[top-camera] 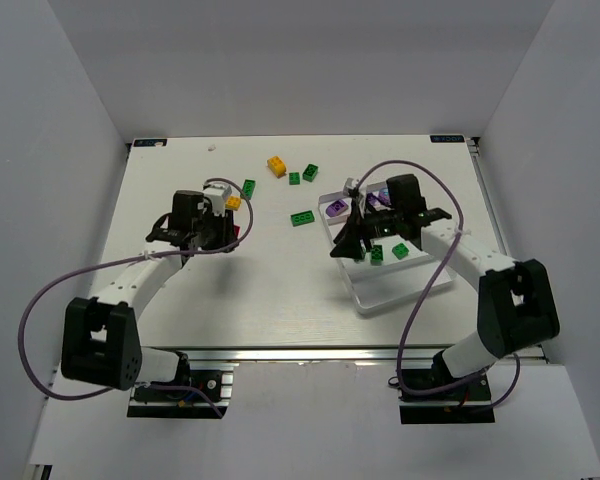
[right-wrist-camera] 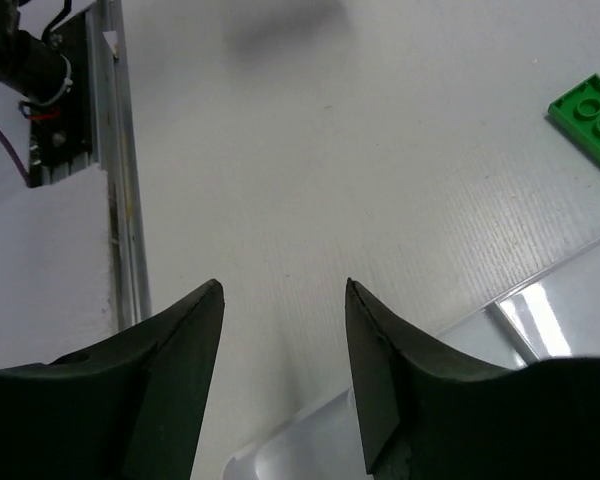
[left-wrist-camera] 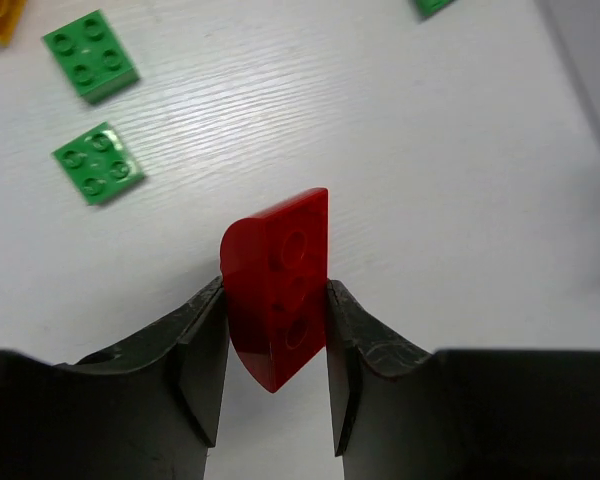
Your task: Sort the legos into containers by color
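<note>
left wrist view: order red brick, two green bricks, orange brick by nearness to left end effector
1. red brick, held in the left end effector
2. lower green brick, left
3. upper green brick, upper left
4. orange brick, top-left corner

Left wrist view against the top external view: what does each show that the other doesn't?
Only left wrist: the left pincer clamped on the red brick, seen close up. Only top external: the right pincer over the white tray, with purple and green bricks inside. Both: loose green bricks on the white table.
</note>
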Robot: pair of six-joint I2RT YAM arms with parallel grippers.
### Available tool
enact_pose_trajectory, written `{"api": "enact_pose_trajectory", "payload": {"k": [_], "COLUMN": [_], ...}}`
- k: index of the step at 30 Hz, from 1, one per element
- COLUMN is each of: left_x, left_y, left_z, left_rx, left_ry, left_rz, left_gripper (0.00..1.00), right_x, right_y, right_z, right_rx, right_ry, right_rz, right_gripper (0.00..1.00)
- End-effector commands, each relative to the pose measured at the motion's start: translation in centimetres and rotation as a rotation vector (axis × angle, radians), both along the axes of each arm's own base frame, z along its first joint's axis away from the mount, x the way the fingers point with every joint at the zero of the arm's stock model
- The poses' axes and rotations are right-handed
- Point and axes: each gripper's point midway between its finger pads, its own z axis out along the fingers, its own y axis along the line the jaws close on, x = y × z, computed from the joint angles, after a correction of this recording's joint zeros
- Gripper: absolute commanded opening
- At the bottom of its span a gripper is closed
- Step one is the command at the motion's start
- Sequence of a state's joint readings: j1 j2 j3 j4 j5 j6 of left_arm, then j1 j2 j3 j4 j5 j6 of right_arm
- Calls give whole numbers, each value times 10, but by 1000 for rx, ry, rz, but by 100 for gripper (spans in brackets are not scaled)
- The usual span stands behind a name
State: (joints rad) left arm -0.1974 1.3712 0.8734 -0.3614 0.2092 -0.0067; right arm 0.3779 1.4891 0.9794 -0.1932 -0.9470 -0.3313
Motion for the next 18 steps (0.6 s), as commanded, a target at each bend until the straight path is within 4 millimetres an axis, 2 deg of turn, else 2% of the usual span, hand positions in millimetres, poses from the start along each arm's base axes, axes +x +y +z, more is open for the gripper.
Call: {"api": "enact_pose_trajectory", "payload": {"k": [1, 2, 5, 9, 10, 16, 18], "left_x": [-6, -7, -13, -19, -22, -33, -34], "left_y": [-36, -40, -57, -80, -92, -129, -134], "left_z": [32, 42, 56, 65, 71, 70, 70], "left_rx": [-249, -283, -400, -505, -543, -595, -590], "left_ry": [-65, -95, -132, -147, -149, -125, -122], "left_rz": [-27, -29, -35, -53, -76, -136, -144], "left_gripper": [27, 27, 27, 27, 27, 27, 27], "right_x": [6, 11, 13, 15, 14, 12, 13], "right_y": [14, 20, 27, 35, 36, 43, 45], "right_z": [12, 23, 28, 40, 43, 55, 55], "right_rx": [26, 34, 21, 60, 69, 94, 87], "right_ry": [177, 178, 279, 295, 287, 198, 195], "right_rz": [-23, -14, 6, 48, 59, 105, 99], "right_gripper": [58, 59, 62, 64, 64, 66, 66]}}
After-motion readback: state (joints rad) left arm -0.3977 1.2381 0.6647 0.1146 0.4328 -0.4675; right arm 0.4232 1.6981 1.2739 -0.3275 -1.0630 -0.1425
